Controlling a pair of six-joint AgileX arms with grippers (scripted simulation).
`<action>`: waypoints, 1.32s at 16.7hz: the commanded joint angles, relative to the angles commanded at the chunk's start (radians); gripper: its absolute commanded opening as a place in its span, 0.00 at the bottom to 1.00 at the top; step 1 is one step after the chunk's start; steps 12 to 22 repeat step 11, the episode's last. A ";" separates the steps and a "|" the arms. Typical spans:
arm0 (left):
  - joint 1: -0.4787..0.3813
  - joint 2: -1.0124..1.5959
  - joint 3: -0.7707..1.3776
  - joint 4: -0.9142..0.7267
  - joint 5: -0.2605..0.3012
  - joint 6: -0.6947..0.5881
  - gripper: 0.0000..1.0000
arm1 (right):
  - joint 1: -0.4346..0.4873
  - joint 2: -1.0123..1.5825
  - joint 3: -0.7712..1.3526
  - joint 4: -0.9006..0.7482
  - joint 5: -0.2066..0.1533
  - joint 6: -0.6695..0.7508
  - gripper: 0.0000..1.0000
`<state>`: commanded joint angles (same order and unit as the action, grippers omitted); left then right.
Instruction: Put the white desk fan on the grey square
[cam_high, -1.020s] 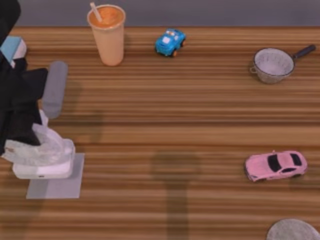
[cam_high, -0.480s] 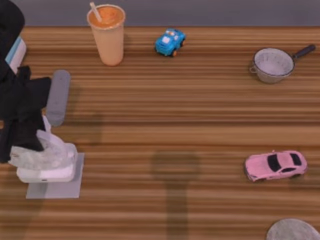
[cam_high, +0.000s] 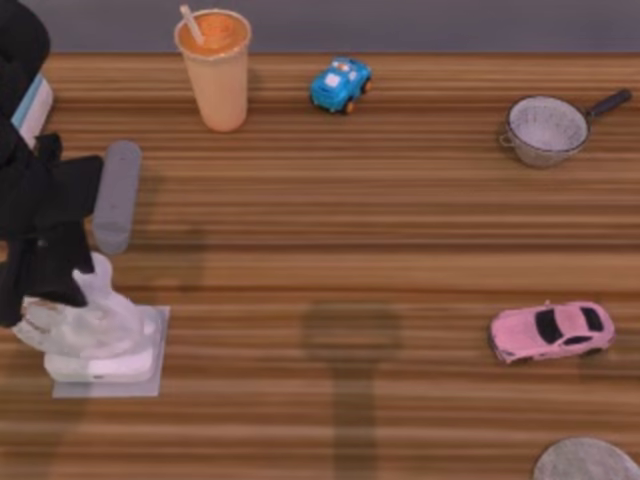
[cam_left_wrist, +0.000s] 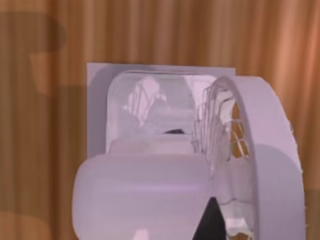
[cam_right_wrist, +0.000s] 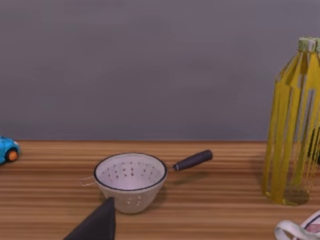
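The fan fills the left wrist view, its grille head beside the motor housing, its base over the grey square on the tabletop.

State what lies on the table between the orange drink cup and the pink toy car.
Top view: only bare wooden table between the orange drink cup and pink toy car.

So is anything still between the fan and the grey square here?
Nothing visible. The fan already sits over the grey square at the table's left, its base within the square's outline. The left claw is at the fan's back. No other object lies on the square.
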<state>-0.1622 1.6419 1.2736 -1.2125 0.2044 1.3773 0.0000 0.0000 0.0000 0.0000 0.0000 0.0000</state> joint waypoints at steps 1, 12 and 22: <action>0.000 0.000 0.000 0.000 0.000 0.000 0.68 | 0.000 0.000 0.000 0.000 0.000 0.000 1.00; 0.000 0.000 0.000 0.000 0.000 0.000 1.00 | 0.000 0.000 0.000 0.000 0.000 0.000 1.00; 0.000 0.000 0.000 0.000 0.000 0.000 1.00 | 0.000 0.000 0.000 0.000 0.000 0.000 1.00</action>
